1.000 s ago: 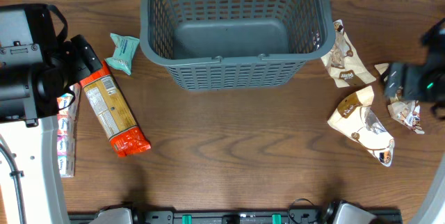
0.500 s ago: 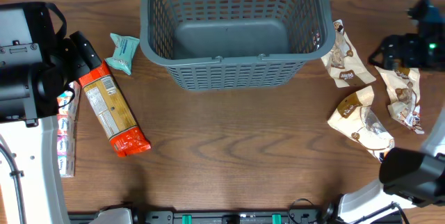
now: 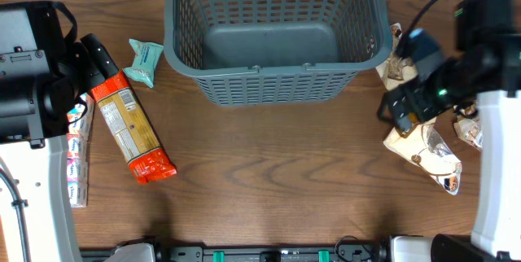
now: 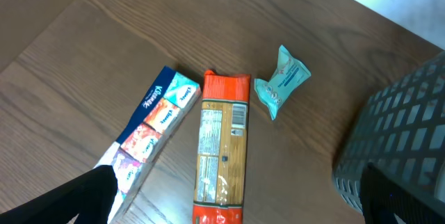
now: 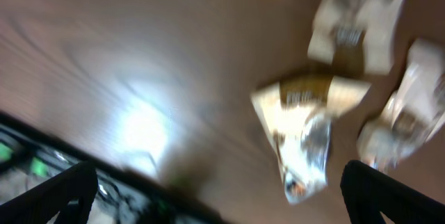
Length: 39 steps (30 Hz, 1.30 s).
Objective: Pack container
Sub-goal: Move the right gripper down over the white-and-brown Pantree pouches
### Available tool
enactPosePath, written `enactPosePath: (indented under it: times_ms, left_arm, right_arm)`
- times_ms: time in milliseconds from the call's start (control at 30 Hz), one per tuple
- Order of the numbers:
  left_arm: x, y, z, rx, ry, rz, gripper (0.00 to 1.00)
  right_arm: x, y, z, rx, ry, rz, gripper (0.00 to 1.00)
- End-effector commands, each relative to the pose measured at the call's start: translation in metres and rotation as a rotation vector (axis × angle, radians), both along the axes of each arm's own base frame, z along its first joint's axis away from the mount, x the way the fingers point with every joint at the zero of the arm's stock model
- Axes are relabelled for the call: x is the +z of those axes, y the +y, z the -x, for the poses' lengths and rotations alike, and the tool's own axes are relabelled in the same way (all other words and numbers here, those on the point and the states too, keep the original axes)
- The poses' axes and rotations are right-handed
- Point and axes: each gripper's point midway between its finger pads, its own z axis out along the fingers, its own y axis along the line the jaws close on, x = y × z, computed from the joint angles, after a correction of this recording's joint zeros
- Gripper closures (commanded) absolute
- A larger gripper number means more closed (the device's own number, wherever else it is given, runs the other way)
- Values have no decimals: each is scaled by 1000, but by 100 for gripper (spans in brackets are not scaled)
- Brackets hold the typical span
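1 basket (image 3: 277, 89), dark grey lattice, sits at 12 o'clock on the worktop (image 3: 269, 172), upright, nothing inside.

Around 3 o'clock: 3 cream-brown snack bags. One (image 3: 396, 71) is just beside the basket's right wall and partly hidden by the right arm. One (image 3: 427, 152) lies at 6 o'clock of that. One (image 3: 472, 132) is nearer the edge, also partly covered by the arm.

Around 9 o'clock: 1 teal pack (image 3: 144, 62) near the basket's left wall, 1 long orange pack (image 3: 130, 130), and 1 tissue strip (image 3: 77, 160) touching or just beside the orange pack.

Left fingers (image 4: 83, 196) spread wide, nothing between them, over the orange pack & tissues.

Right fingers (image 5: 59, 196) also wide, holding nothing, above the snack bags. Wrist view is blurred, so detail is poor.
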Motion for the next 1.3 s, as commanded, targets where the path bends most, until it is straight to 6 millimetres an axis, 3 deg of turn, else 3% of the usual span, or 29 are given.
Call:
enactPosePath:
  times_ms: [0,267,367,467,633,767,1000,1167,1267]
  left_arm:
    - [2,3,1,8,-3,-9,0]
    - [2,3,1,8,-3,-9,0]
    - [2,3,1,9,-3,-9,0]
    - [2,3,1,9,-5,-10,0]
    - [3,4,0,13,-7,-15,0]
    - [4,9,1,33,-8,-40,0]
    - [9,12,-3,40,-33,-50,0]
    - [15,14,-10,46,-72,-61,0]
    - [18,16,-11,56,-82,-73,0]
  right_arm:
    - [-33,-29,6,2,92,172,1]
    - [-60,-41,17,73,164,132,3]
    - [-67,-55,7,112,123,144,1]
    - [-72,-72,-17,129,21,158,1]
    - [-78,-81,-36,173,-70,89,3]
    - [-89,-95,-39,228,-59,98,10]
    - [-120,-89,-45,217,0,-6,10]
    - [-149,-97,-40,210,95,6,9]
    - [-156,-108,-39,192,112,32,8]
